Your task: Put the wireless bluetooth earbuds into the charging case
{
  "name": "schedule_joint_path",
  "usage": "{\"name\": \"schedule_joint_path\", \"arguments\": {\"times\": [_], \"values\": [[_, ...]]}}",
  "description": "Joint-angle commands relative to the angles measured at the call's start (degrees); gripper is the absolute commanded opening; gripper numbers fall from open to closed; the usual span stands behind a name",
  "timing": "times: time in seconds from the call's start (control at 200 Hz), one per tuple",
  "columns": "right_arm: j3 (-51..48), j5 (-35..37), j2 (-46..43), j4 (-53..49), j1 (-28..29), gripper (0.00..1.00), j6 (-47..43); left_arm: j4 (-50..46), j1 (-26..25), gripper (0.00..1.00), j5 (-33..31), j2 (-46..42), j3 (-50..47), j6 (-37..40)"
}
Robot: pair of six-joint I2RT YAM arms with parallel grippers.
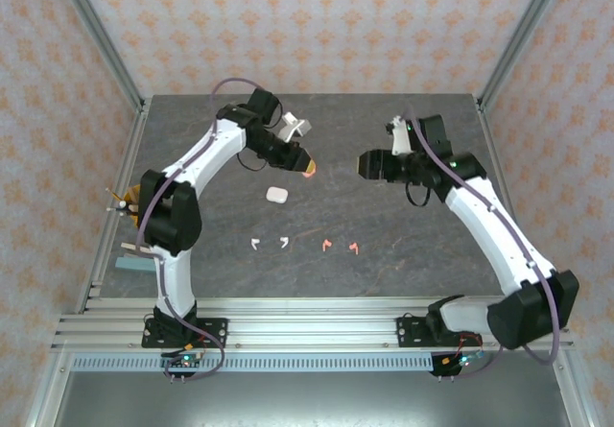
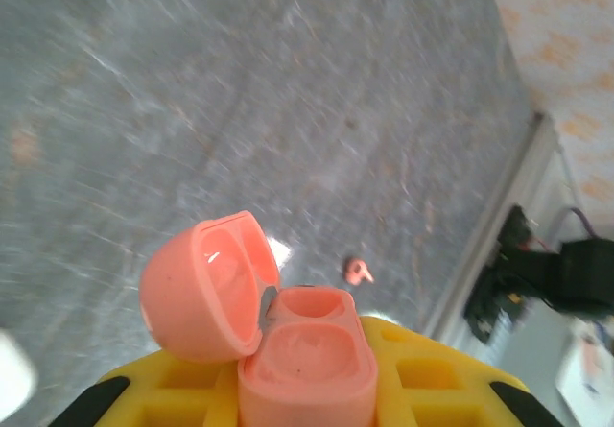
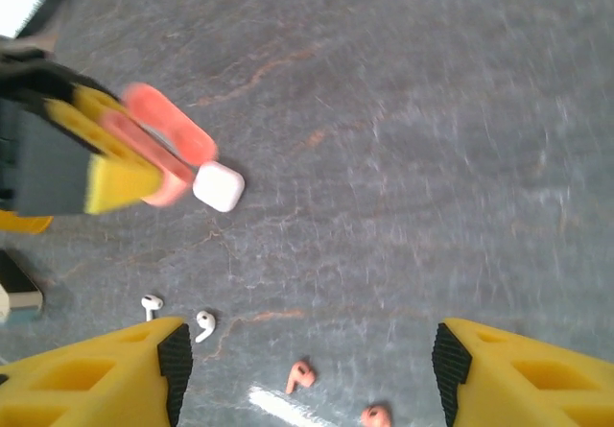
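Note:
My left gripper (image 1: 305, 165) (image 2: 305, 381) is shut on a coral-pink charging case (image 2: 307, 350) held above the table, its lid (image 2: 206, 288) swung open and both wells empty. The same case (image 3: 163, 139) appears blurred at upper left in the right wrist view. Two white earbuds (image 1: 256, 244) (image 3: 151, 303) and two coral-pink earbuds (image 1: 327, 246) (image 3: 299, 376) lie in a row on the grey table in front of the arms. One pink earbud (image 2: 359, 272) lies beyond the held case. My right gripper (image 1: 369, 166) (image 3: 309, 374) hangs open beyond the pink earbuds, holding nothing.
A shut white case (image 1: 276, 195) (image 3: 219, 186) rests on the table under the left gripper. Small tools and a pale blue item (image 1: 129, 264) sit at the table's left edge. Metal posts (image 1: 96, 34) and patterned walls enclose the table.

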Motion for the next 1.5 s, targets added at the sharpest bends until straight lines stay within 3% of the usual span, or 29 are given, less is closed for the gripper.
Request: {"name": "schedule_joint_path", "arguments": {"times": [0.0,0.205,0.385,0.51,0.591,0.671,0.821,0.911,1.151,1.491], "values": [[-6.4,3.2,-3.4,2.6,0.2,0.69,12.1,10.0,-3.5,0.0,-14.2,-6.7,-3.2,-5.9],[-15.1,7.4,-6.8,0.9,0.6,0.69,19.1,17.5,-9.0,0.0,-30.3,-13.6,-11.1,-7.2],[-20.0,10.3,-8.9,0.9,2.0,0.68,23.3,24.5,-16.4,0.0,-59.0,-19.6,-20.5,-5.2],[-21.9,12.2,-9.4,0.7,3.8,0.68,25.2,29.2,-17.4,0.0,-64.7,-23.4,-27.7,-11.1],[-22.6,13.1,-9.4,0.3,5.1,0.68,25.6,37.8,-17.5,0.0,-63.8,-27.0,-35.6,-13.2],[-23.2,13.5,-9.5,-0.1,6.0,0.67,25.9,52.2,-17.5,0.0,-61.7,-32.1,-46.2,-13.2],[-24.1,13.2,-9.2,0.6,7.3,0.67,27.6,79.9,-17.4,0.0,-56.3,-38.3,-62.8,-9.8],[-23.5,13.5,-8.0,0.8,9.3,0.67,28.8,91.4,-17.2,0.0,-51.3,-39.5,-68.3,-6.9],[-19.3,15.3,-1.5,1.7,14.4,0.66,34.2,97.1,-17.0,0.0,-40.0,-40.6,-69.3,-1.3],[-11.6,20.5,9.4,3.3,20.5,0.66,42.2,99.7,-17.0,0.0,-38.0,-43.8,-69.5,1.4]]}}
